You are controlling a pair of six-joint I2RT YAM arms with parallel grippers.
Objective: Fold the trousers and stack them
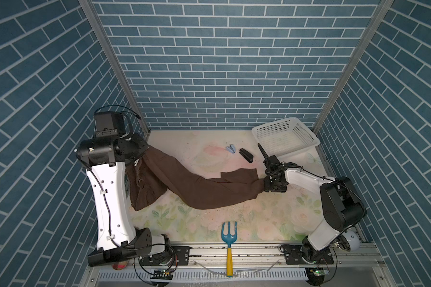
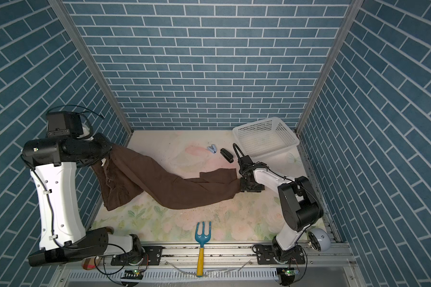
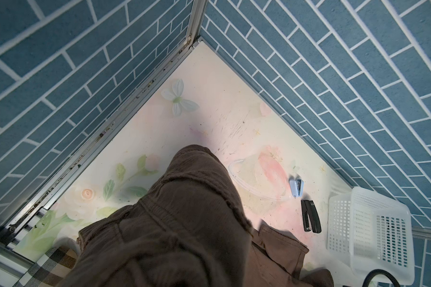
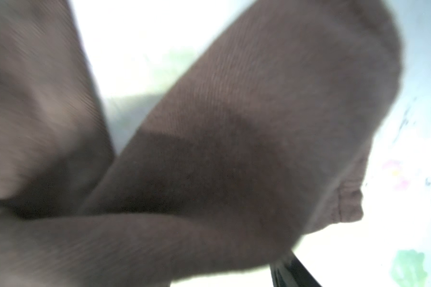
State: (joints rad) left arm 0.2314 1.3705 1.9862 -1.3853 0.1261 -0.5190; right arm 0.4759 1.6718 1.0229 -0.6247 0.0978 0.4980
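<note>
Nearest lens: dark chocolate-brown, soft matte fabric trousers (image 4: 234, 149) fill the right wrist view, blurred, with one stitched hem corner showing.
Position: the trousers (image 1: 204, 191) are strung across the floral-printed worktop (image 1: 271, 218) from rear left to right of centre. The waist end is raised, and the legs sag onto the surface between the arms.
Look: unfolded, with wide long legs lying partly one over the other. The left wrist view shows a gathered waistband with creases (image 3: 184, 211). One hem lies free and flat near the right arm.
Left arm: left gripper (image 1: 144, 150) is clamped tight on the waist end. Cloth hangs from it in a loose curtain and hides the fingers.
Right arm: right gripper (image 1: 265, 184) is low at the worktop, part open over one leg's hem. The fabric tapers under it and the fingers are mostly hidden.
Handling: judged light, limp and not fragile. It will likely sag, twist and drag wherever unsupported. The matte weave should not slip easily.
Hold points: waistband and hem corners are judged best, where seams thicken the cloth. Both layers need pinching together, or one leg may trail.
Bystanders:
- white perforated plastic basket (image 1: 300, 149), rear right
- black stapler (image 1: 246, 155), with a small pale-blue stapler (image 1: 230, 149) just beside it
- blue-headed, yellow-handled garden fork (image 1: 229, 238), at the front edge
- tan plaid pouch (image 3: 55, 261), beside the hanging cloth; contact unclear
</note>
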